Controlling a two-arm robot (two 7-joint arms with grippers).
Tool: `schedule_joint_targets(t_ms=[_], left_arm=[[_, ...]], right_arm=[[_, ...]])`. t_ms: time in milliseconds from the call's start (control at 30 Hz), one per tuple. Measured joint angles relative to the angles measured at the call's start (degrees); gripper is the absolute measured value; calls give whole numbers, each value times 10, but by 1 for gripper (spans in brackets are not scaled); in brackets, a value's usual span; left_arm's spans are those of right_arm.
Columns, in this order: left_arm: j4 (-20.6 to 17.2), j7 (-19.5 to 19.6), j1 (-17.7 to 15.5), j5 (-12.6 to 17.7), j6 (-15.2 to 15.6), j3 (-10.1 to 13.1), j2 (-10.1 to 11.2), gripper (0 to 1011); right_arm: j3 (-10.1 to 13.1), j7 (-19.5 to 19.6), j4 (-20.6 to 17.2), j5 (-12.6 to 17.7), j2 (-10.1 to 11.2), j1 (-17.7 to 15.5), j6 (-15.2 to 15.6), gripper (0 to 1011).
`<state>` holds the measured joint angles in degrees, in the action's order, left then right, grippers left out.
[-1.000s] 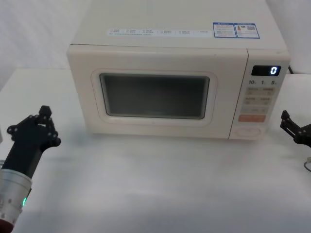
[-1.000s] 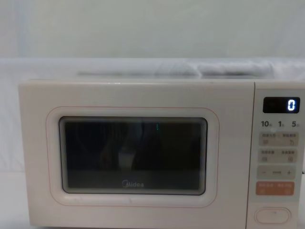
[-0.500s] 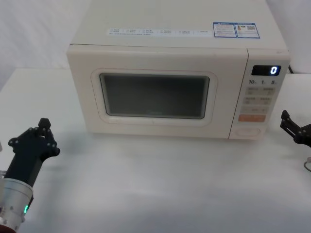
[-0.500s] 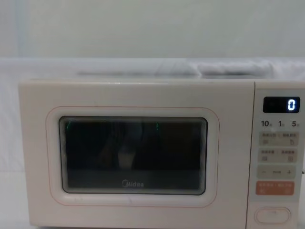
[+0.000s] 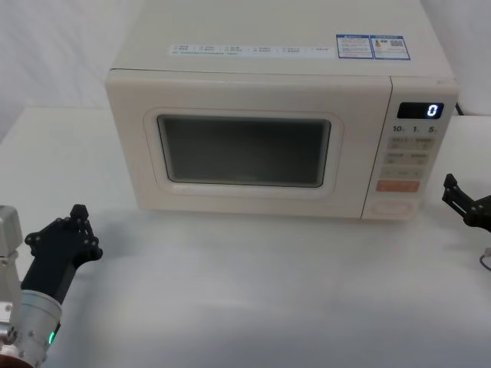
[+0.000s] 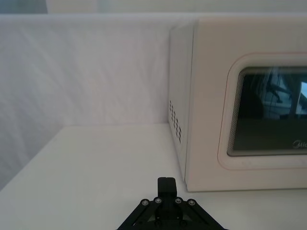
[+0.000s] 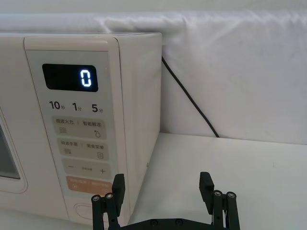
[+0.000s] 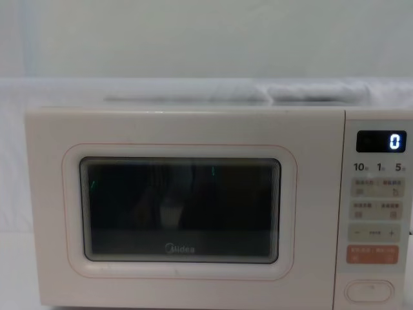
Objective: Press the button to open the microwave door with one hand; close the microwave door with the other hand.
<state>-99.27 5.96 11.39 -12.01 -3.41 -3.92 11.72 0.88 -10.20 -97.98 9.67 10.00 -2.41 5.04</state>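
Note:
The cream microwave door (image 5: pixel 244 150) with its dark window is closed flush; it also shows in the chest view (image 8: pixel 181 208) and the left wrist view (image 6: pixel 268 115). The wide pill-shaped button (image 5: pixel 392 207) sits lowest on the control panel (image 8: pixel 369 291), and its edge peeks out behind a finger of the right gripper (image 7: pixel 82 211). My left gripper (image 5: pixel 77 211) is shut and empty, low over the table at the front left, well short of the door (image 6: pixel 166 184). My right gripper (image 5: pixel 453 192) stands open and empty just right of the control panel (image 7: pixel 162 184).
The microwave stands on a white table (image 5: pixel 253 284) with open room in front. A black power cord (image 7: pixel 187 93) runs down the white backdrop to the right of the oven. The display (image 8: pixel 381 141) reads 0.
My left arm has drawn back toward me and lower over the table, away from the microwave. The right gripper and the door have stayed still.

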Motion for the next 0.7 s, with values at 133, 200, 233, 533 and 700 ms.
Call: schedule_joint_targets(t_ms=[133,200,233,533,700], left_arm=[[2,-3,-2,8,13,-2,-4,0],[3,-7,-3,13,21,-4,-7,0],[4,-8,-3,15,23,-4,-8,0],[4,-9,-4,18,26,-5,-9,0],[4,-9,-4,17,25,-4,-8,60]], right_arm=[[0,0,0,0,0,0,0,1002],[0,0,0,0,0,0,0,1002],[0,0,0,0,0,0,0,1002],[0,0,0,0,0,0,0,1002],[0,0,0,0,0,0,0,1002]])
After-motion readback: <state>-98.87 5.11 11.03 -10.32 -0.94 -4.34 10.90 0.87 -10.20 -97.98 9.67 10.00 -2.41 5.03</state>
